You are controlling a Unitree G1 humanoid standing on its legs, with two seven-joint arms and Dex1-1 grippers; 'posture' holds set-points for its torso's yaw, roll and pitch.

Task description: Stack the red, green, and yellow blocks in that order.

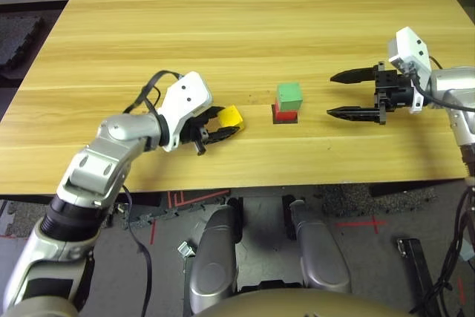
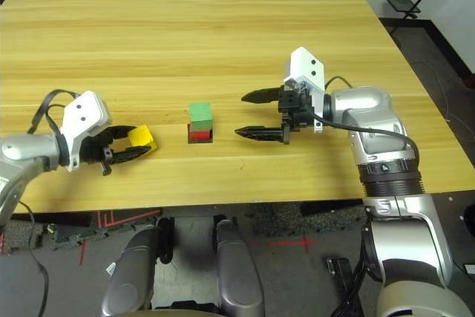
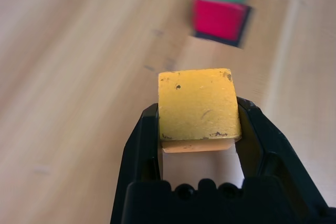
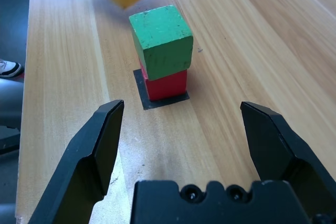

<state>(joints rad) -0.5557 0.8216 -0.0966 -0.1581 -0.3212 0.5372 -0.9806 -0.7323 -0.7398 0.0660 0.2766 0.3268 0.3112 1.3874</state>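
The green block point(image 1: 289, 96) sits on top of the red block point(image 1: 285, 114) at the table's middle, and the red one rests on a flat black patch point(image 4: 144, 100). My left gripper point(image 1: 227, 121) is shut on the yellow block point(image 1: 232, 116), holding it just above the table a short way left of the stack. In the left wrist view the yellow block point(image 3: 198, 103) is pinched between both fingers, with the stack beyond it. To the right of the stack my right gripper point(image 1: 341, 95) stands open, its fingers pointing at the stack with nothing between them.
The wooden table point(image 1: 237, 27) stretches far behind the stack. Its front edge point(image 1: 245, 181) runs close below both grippers.
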